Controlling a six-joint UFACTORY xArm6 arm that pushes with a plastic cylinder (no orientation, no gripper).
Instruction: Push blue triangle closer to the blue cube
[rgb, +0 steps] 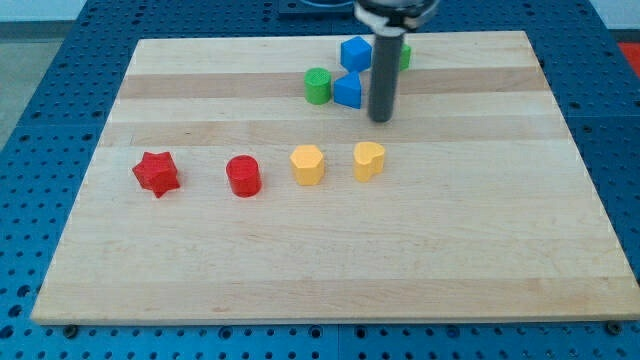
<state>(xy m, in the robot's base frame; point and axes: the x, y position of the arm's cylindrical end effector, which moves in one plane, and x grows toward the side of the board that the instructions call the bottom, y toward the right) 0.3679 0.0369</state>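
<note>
The blue cube (355, 53) sits near the view's top, just left of the rod. The blue triangle (347, 90) lies right below it, almost touching it. My tip (380, 119) rests on the board just right of and slightly below the blue triangle, a small gap apart. A green cylinder (318, 85) stands against the triangle's left side. Another green block (404, 56) is mostly hidden behind the rod.
A red star (156, 173), a red cylinder (243, 176), a yellow hexagon block (308, 165) and a yellow heart-like block (368, 160) form a row across the middle of the wooden board (330, 260). Blue perforated table surrounds the board.
</note>
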